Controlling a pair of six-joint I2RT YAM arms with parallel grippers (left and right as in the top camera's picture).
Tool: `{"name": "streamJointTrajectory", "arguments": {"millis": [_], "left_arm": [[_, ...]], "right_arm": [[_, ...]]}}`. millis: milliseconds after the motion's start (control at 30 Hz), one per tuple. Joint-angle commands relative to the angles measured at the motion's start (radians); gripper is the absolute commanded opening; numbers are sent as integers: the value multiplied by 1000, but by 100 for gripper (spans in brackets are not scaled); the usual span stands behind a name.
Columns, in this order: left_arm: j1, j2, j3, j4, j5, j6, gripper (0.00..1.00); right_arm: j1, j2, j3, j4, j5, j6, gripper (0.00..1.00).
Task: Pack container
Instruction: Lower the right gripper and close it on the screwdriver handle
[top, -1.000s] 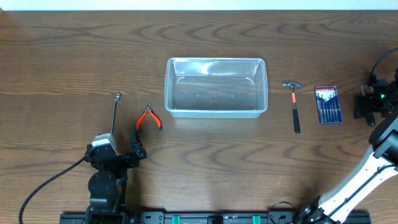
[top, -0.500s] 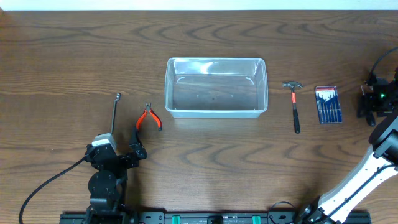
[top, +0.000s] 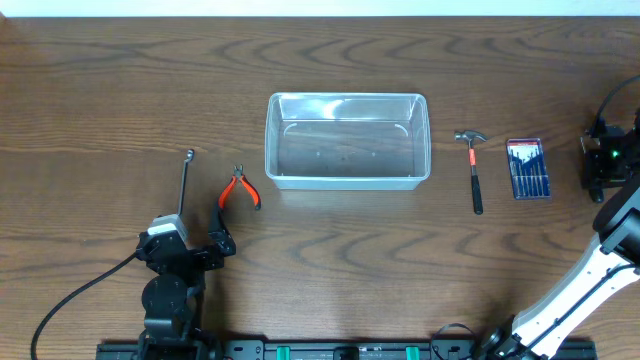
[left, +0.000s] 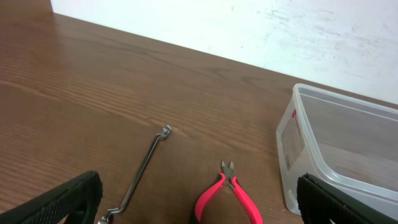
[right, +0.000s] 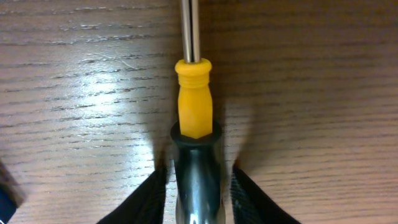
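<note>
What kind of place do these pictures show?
Probably a robot test bench in a lab or workshop: a wooden table by a plain white wall, with a hammer, pliers and a clear container laid out.

The worktop (top: 130, 90) is open along its far edge and across the near strip in front of the container (top: 347, 181), whose top is unobstructed above its clear walls. Left of it, the pliers (top: 240, 190) and wrench (top: 185, 178) lie apart, with a free lane between pliers and wall. On the right, the hammer (top: 474, 175) and screwdriver case (top: 527, 168) leave a narrower gap. At the far right the right gripper (right: 198, 180) has its fingers (right: 140, 202) crowding both sides of a screwdriver (right: 194, 99) handle.
</note>
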Motion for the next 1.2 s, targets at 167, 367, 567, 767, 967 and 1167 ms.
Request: {"name": "streamJointTrajectory", "arguments": {"millis": [167, 367, 567, 767, 967, 1167], "left_arm": [[-5, -6, -25, -10, -8, 14, 98], [-5, -6, -25, -10, -8, 14, 98], [-5, -6, -25, -10, -8, 14, 98], [-5, -6, -25, -10, -8, 14, 98], [-5, -6, -25, -10, -8, 14, 98], [-5, -6, -25, -10, -8, 13, 98]], "right_arm": [[-7, 26, -4, 10, 25, 11, 30], [-7, 26, -4, 10, 25, 11, 27], [-7, 26, -4, 9, 25, 12, 23], [-7, 26, -4, 9, 25, 13, 19], [-7, 26, -4, 10, 25, 23, 16], [-7, 26, -4, 9, 25, 31, 4]]}}
